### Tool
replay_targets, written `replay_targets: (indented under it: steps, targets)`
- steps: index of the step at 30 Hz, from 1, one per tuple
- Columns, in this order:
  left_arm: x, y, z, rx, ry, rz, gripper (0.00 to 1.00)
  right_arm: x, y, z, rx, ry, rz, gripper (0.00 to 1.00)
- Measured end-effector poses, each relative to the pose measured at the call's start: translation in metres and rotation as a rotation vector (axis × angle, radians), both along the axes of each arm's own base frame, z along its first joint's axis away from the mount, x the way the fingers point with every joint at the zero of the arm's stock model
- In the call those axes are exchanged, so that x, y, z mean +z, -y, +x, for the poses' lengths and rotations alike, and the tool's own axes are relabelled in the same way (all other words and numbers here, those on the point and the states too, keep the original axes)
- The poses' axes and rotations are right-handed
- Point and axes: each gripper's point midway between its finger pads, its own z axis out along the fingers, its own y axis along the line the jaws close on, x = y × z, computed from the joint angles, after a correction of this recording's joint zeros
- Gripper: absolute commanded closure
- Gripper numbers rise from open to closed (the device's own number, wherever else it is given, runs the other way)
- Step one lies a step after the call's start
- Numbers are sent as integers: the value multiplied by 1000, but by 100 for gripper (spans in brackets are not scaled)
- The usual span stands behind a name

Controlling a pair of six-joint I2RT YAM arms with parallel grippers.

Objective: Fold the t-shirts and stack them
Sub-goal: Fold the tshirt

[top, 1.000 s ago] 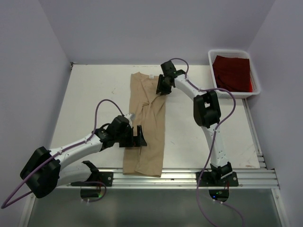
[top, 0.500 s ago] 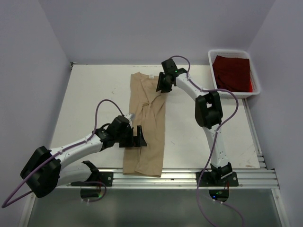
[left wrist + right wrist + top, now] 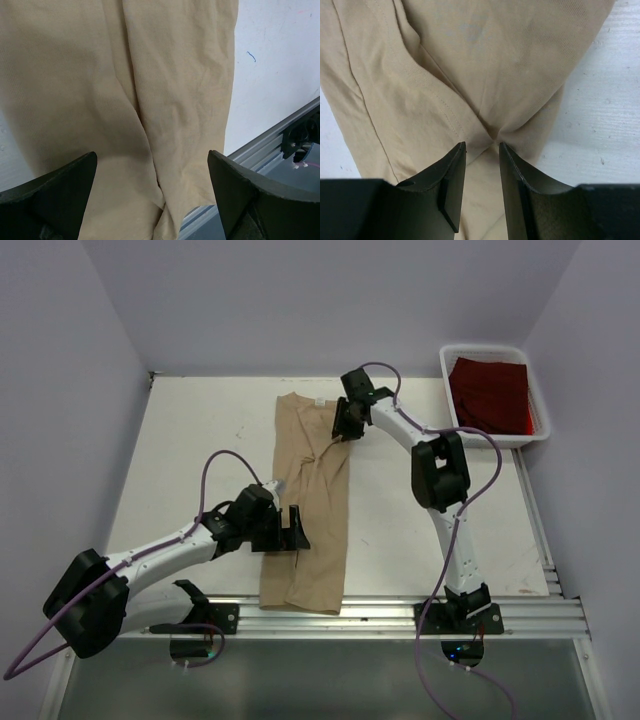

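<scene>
The tan t-shirt [image 3: 312, 502] lies as a long narrow strip from the far middle of the table to its near edge. A small white neck label shows at its far end. My left gripper [image 3: 297, 527] is open just above the strip's near part, and the left wrist view shows cloth [image 3: 75, 75] between its wide-apart jaws [image 3: 152, 154]. My right gripper [image 3: 345, 427] is at the strip's far right edge. In the right wrist view its jaws [image 3: 482, 144] are nearly closed on a gathered fold of the tan cloth [image 3: 510, 60]. The dark red t-shirt [image 3: 490, 392] lies folded in the bin.
A white plastic bin [image 3: 480, 347] stands at the far right corner of the table. An aluminium rail [image 3: 400, 612] runs along the near edge, and the strip's near end hangs over it. Purple walls close in the left, far and right sides.
My right gripper shifted very slightly at the shirt's far right edge and came back. The left arm and the shirt have not visibly moved.
</scene>
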Motion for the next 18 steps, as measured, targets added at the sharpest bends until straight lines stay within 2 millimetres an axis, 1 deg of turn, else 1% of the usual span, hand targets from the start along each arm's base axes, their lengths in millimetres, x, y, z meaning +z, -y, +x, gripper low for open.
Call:
replay_targets:
  steps: [10,15,16,18]
  targets:
    - [4,0,1,3,13,-7,4,-14,0,-2,-10,-21,-1,65]
    - [3,-1,0,3,14,-7,4,-18,0,-2,-12,-20,2,75]
    - [2,-1,0,3,13,-6,4,-19,-1,-1,-13,-19,4,79]
    - [1,-3,-2,3,11,-4,4,-20,-1,-2,-14,-20,6,84]
